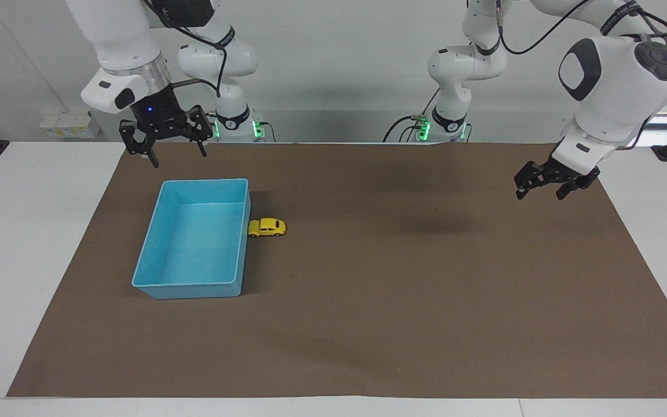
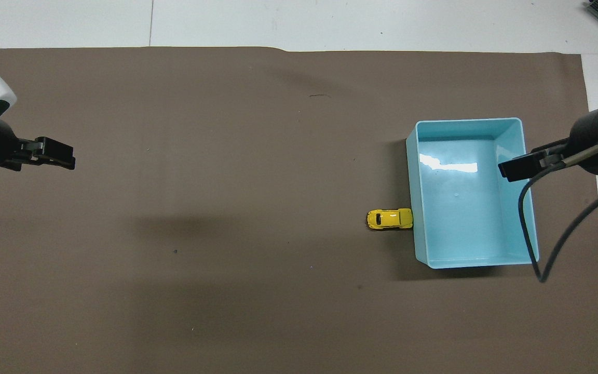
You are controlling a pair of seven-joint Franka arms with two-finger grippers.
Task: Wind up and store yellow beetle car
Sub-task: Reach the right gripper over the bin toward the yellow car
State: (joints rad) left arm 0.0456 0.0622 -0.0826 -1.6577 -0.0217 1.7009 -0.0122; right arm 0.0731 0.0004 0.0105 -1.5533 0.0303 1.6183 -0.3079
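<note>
A white table (image 1: 32,243) carries a brown mat (image 1: 403,324) — on the mat stand a blue bin (image 1: 154,277) and, touching its wall, the yellow beetle car (image 1: 267,227).

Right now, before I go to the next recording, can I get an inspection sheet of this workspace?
Surface: brown mat on a white table.
Job's things: yellow beetle car on the mat, against the blue bin's outer wall, not inside; the bin holds nothing.
Clutter: nothing seen.
Grippers: right gripper raised over the mat's edge by the bin, jaws open, holding nothing; left gripper raised over the left arm's end of the mat, jaws open, holding nothing.
Cables: black cable from the right wrist hangs over the bin.
Surroundings: plain wall, arm bases with green lights.
</note>
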